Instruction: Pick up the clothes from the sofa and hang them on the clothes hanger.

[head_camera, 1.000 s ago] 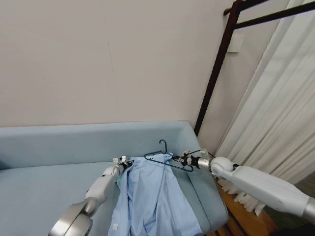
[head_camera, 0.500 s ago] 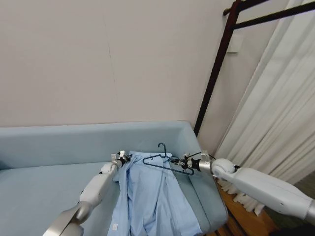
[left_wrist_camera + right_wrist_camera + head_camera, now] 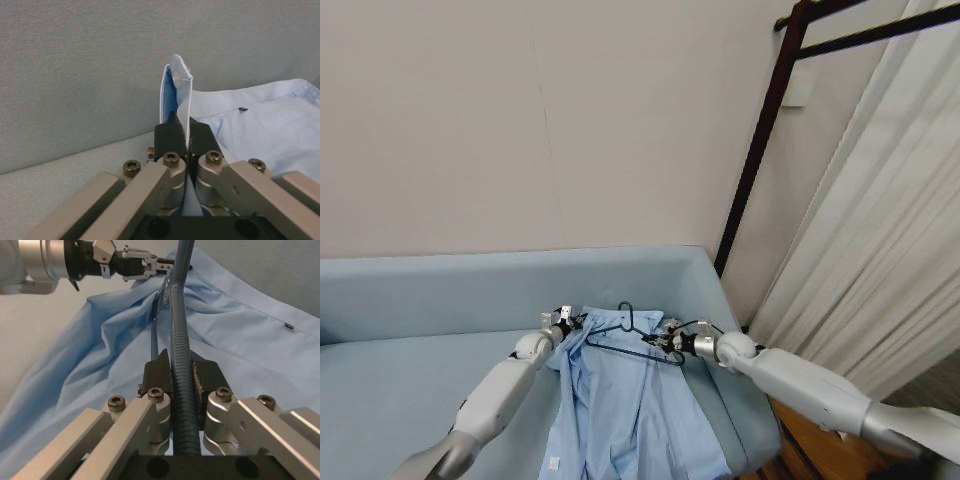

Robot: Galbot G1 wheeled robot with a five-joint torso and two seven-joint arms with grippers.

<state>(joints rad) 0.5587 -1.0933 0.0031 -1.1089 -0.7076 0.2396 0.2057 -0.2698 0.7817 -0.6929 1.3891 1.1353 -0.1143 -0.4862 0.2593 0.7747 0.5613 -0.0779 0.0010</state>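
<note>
The shirt [image 3: 620, 410] is a light blue button-up, crumpled and spread open along the right end of the pale blue sofa [image 3: 420, 300]. Its collar end is up near the backrest and its tail trails toward the front of the seat. A dark hanger [image 3: 179, 340] lies across the collar end, with its hook pointing up toward the backrest.

The left end effector [image 3: 563, 322] sits at the shirt's upper left corner. Its fingers are pinched together on the fabric's edge, and a flap of cloth stands up between them against the backrest. The right end effector [image 3: 665, 342] is on the other side of the collar, clamped around the hanger's ribbed dark bar, with the shirt lying directly under it. The two face each other across the top of the shirt, close together.

Beyond the sofa's right end, a dark wooden clothes rack [image 3: 760, 140] stands next to a white curtain [image 3: 880, 200].
</note>
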